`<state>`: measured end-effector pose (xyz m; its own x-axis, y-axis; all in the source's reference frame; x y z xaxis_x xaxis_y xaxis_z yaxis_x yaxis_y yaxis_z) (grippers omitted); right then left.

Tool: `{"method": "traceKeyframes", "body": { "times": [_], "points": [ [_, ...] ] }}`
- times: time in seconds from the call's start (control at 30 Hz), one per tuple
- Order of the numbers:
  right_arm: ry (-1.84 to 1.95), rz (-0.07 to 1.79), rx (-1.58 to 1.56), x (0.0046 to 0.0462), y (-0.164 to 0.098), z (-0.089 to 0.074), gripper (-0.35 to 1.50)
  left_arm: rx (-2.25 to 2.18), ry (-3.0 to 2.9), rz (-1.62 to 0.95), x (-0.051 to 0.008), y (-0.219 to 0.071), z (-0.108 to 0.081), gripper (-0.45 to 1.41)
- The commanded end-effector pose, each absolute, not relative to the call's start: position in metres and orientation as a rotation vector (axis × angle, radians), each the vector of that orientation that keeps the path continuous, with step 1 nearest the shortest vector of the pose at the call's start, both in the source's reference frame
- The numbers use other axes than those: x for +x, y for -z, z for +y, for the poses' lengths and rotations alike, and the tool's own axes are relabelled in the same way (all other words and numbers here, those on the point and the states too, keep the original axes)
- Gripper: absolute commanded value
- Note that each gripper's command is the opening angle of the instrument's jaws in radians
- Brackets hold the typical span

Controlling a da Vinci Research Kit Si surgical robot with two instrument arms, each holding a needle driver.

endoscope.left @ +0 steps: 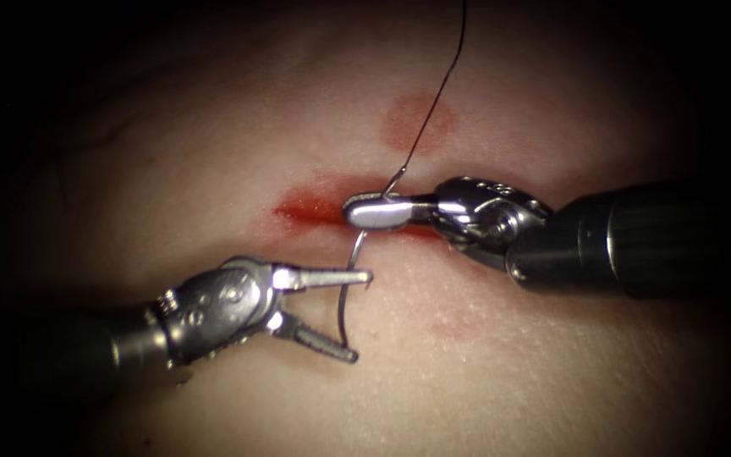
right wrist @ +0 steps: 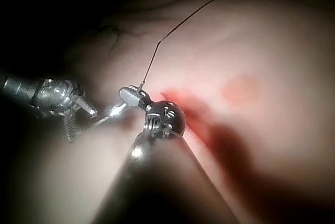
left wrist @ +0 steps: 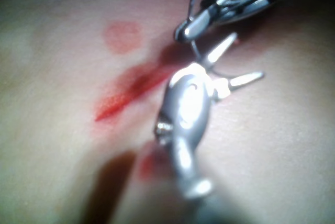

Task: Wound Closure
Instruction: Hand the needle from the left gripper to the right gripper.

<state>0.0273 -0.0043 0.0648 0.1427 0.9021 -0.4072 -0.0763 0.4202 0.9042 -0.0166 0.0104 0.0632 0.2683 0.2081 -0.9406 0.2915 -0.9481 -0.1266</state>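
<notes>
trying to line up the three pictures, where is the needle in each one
Endoscope view: the needle curves down from the shut right tool, held near its thread end, between the open jaws of the left tool, just below the cut.
Left wrist view: the needle sits under the right tool.
Right wrist view: the needle sits between both tools.
Shared landmark: the thread.
</notes>
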Motion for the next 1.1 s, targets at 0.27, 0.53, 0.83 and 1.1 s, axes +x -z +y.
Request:
{"method": "traceKeyframes", "body": {
  "times": [0.27, 0.53, 0.83, 1.1],
  "points": [
    [-0.881, 1.164, 0.824, 0.0268, -0.0654, -0.0041, -0.35, 2.395, 1.877, 0.540, -0.0154, -0.0628, 0.0106, 0.51],
    [-0.903, 1.137, 0.782, 0.0258, -0.0655, -0.0036, -0.35, 2.373, 1.926, 0.596, -0.0149, -0.0627, 0.0106, 0.51],
    [-0.908, 1.059, 0.665, 0.0255, -0.0657, -0.0036, -0.35, 2.252, 2.254, 0.625, -0.0137, -0.0635, 0.0121, 0.42],
    [-0.937, 0.967, 0.564, 0.0250, -0.0659, -0.0035, -0.35, 2.225, 2.391, 0.625, -0.0124, -0.0641, 0.0135, 0.30]
  ]
}}
